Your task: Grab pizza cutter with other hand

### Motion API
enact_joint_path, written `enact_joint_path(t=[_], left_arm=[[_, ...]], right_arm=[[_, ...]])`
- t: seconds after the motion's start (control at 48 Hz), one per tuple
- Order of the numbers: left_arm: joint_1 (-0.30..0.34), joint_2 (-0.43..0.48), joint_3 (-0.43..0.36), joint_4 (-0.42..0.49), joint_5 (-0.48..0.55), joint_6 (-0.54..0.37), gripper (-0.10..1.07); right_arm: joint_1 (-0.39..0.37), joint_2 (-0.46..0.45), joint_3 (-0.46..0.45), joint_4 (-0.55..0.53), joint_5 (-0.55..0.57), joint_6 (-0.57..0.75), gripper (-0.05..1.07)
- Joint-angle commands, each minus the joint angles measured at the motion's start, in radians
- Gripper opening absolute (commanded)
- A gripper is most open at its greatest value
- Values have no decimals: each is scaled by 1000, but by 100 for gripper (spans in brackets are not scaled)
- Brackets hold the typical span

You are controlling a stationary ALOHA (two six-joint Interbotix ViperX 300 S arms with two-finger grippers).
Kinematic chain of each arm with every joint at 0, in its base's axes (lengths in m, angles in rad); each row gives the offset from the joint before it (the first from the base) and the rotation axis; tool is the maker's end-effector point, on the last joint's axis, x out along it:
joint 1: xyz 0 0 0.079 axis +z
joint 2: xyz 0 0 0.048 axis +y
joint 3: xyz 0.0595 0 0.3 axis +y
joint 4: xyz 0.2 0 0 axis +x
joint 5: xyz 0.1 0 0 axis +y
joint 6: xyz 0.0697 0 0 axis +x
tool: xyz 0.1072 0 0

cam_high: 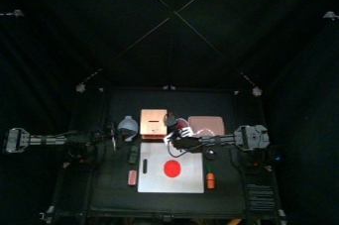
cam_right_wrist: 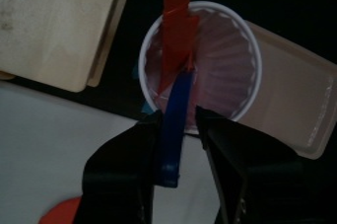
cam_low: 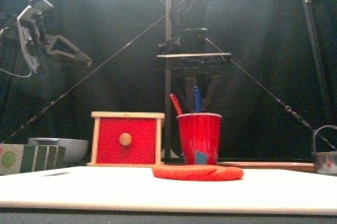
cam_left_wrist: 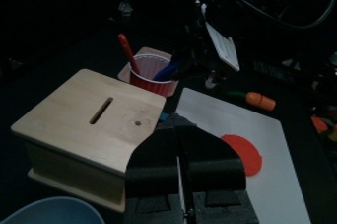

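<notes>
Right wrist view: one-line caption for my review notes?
Right tool straddles the blue pizza cutter handle standing in the red cup, beside the wooden box.

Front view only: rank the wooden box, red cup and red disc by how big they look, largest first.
1. Wooden box, tallest and broad.
2. Red cup and red disc: unsure. The cup is taller and the disc wider but very flat, and it lies nearer the camera.
</notes>
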State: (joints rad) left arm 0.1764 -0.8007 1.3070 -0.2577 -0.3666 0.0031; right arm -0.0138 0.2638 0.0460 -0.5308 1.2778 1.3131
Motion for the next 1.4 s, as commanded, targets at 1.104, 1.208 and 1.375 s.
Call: enact_joint_path(t=[1.104, 1.208, 1.375], left_arm=[[-2, 3, -2, -8, -2, 0, 11], [-2, 2, -9, -8, -2, 2, 11], [-2, 2, -32, -6, -3, 2, 11]], right_arm=[[161, -293, 23, -172, 212, -38, 49], [206, -393, 78, -212, 149, -35, 49], [232, -572, 256, -238, -89, -35, 49]])
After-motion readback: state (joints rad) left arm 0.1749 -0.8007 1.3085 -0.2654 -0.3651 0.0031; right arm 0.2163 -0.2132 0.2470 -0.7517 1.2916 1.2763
